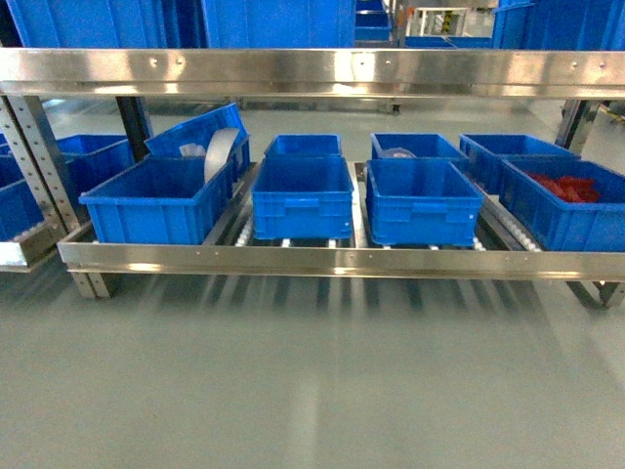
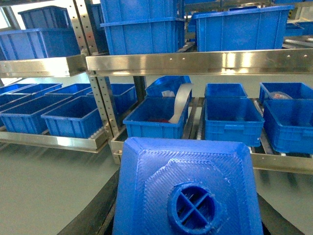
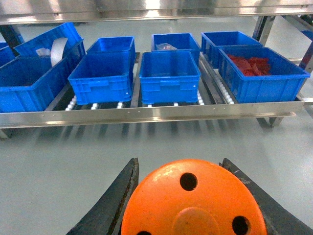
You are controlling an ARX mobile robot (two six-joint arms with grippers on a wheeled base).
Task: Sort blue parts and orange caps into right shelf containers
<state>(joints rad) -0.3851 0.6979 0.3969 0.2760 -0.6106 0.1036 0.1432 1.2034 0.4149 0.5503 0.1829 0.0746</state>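
A steel shelf spans the head view, its lower level carrying blue crates on white roller tracks over a grey floor. At the far left, one crate sits at the front rail with another crate tilted behind it, a curved white strip leaning between them. Next comes a front crate with a smaller-looking one behind it, then a front crate backed by one holding something pale. At the right end, a crate holds red pieces. No arm shows in the head view. In the left wrist view, the left end effector holds a blue part that fills the lower frame, its round boss with a cross inside facing the camera; dark fingers show along its sides, pressed against it, and the part is up in the air in front of the shelf. In the right wrist view, the right end effector is clamped on an orange cap, its black fingers hugging both sides; the cap's flat top with small holes faces the camera, held above the floor in front of the shelf, well apart from the crates.
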